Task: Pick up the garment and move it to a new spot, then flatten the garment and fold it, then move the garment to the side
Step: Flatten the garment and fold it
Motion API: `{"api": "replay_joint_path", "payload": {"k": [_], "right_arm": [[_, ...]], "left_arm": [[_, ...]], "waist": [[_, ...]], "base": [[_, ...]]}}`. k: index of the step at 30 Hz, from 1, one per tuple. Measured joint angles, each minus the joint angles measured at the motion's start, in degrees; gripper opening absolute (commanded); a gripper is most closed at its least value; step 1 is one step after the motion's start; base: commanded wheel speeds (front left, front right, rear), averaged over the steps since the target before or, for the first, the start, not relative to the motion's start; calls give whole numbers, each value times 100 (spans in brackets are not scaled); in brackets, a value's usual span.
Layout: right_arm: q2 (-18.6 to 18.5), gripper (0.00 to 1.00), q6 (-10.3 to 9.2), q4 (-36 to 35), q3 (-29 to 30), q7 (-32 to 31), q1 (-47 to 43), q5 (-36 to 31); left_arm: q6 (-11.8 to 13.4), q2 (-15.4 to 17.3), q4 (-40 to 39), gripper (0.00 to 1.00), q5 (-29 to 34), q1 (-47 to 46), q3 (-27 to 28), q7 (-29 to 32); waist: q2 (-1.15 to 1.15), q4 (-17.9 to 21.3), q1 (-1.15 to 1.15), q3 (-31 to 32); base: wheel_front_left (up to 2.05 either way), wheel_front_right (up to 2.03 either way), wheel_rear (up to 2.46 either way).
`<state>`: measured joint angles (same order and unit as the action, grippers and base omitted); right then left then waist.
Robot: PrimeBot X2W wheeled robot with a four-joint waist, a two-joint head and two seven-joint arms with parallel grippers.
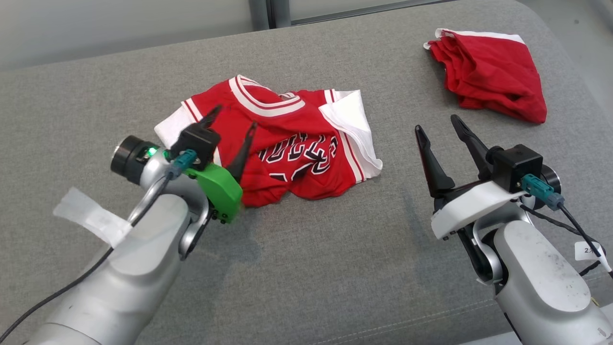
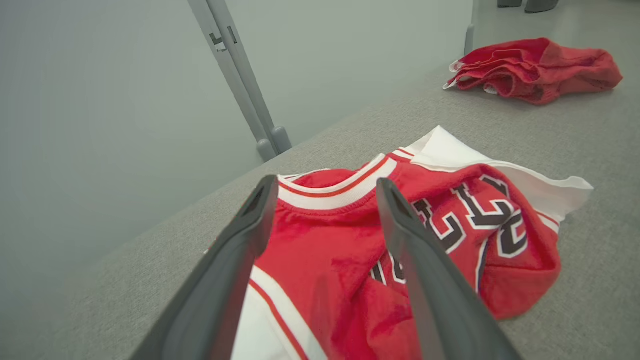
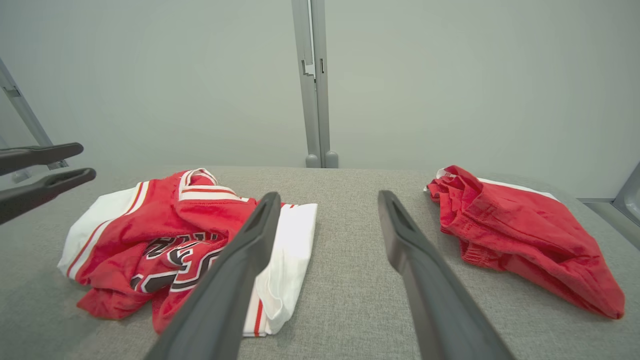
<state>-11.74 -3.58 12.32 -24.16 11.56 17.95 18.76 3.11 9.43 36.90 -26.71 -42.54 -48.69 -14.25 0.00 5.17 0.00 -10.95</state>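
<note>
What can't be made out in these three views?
Head view: folds break up the jersey lettering; the left jaws and green mount cover its near-left corner.
Left wrist view: the bottom edge and the left jaws cut off the jersey's near part.
Head view: the folded red garment is bunched; its type is unclear.
Head view: the white tag on the right arm is too small to read.
</note>
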Motion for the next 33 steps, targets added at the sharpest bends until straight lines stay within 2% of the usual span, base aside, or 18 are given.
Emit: {"api": "replay_joint_path", "payload": {"k": [4, 8, 15, 21, 33], "right_arm": [[-2, 100, 1, -24, -21, -1, -3, 0], [-7, 100, 3, -121, -82, -57, -1, -1], [-47, 100, 11, -247, -121, -133, 43, -13], [-85, 100, 10, -287, -90, -152, 69, -14], [-99, 100, 0, -300, -14, -149, 108, -13]], "left_arm": [[52, 167, 236, 100, -319, 45, 324, 15], [103, 458, 586, 100, -698, 114, 695, 320], [96, 454, 907, 100, -1288, 109, 1115, 777], [96, 479, 1087, 100, -1538, -62, 1340, 1057], [102, 468, 1395, 100, -1840, -167, 1600, 1230]], "waist": [[0, 13, 0, -8], [0, 69, 0, -96], [0, 206, 0, -308], [0, 360, 0, -515], [0, 441, 0, -720]], "base": [[0, 0, 0], [0, 0, 0], [0, 0, 0], [0, 0, 0], [0, 0, 0]]}}
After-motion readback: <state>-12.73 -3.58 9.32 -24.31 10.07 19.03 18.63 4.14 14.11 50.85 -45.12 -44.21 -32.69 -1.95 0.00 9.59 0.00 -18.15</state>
